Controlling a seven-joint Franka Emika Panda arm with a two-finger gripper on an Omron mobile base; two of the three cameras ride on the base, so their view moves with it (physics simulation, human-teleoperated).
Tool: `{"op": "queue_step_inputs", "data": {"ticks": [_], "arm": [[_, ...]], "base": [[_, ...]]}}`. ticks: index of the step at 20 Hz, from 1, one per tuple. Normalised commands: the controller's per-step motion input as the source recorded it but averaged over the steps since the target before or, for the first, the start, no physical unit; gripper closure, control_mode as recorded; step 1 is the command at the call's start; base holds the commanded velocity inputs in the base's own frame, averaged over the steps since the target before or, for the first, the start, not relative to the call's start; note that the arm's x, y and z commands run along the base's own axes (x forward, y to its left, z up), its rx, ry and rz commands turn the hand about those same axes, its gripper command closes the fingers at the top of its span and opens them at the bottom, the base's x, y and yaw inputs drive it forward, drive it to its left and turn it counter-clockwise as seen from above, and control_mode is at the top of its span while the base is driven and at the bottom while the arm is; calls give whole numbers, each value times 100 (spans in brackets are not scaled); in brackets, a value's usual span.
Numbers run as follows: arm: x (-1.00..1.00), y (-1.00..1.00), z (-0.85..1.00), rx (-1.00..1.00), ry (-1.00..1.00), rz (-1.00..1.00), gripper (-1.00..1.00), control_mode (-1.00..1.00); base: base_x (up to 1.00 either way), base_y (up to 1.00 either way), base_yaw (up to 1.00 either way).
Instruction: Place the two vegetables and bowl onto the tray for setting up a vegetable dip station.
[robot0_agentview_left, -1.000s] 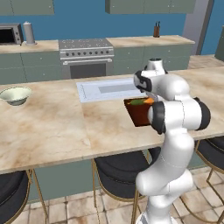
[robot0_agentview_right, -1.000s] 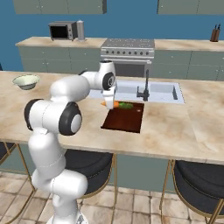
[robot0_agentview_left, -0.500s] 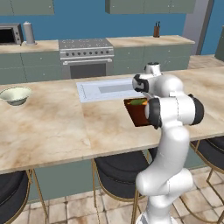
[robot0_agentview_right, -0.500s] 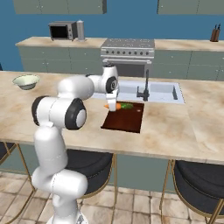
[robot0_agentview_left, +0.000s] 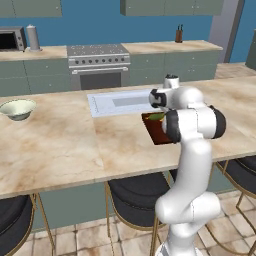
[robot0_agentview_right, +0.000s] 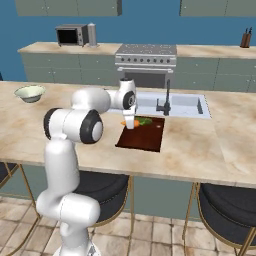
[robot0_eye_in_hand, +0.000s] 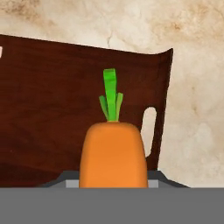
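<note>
While the worktop carries the tray just in front of the sink, the bowl sits well apart from the tray at the far left, so that step looks undone. The green cucumber piece lies on the tray's far end. The pincer holds the carrot over the near end, seemingly not yet released.

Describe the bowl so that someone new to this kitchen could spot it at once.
Follow the long marble island counter away from the sink and the dark tray to its far end. The bowl sits there alone: round, pale greenish-white, with a flared rim, and nothing else stands near it.
</note>
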Motion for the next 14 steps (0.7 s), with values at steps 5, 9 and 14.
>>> {"op": "queue_step_inputs", "data": {"ticks": [5,9,14], "arm": [[41,0,-18,0,0,0,100,-100],[40,-1,-9,1,0,0,100,-100],[35,-3,-8,2,0,0,100,-100]], "base": [[0,0,0],[0,0,0],[0,0,0]]}}
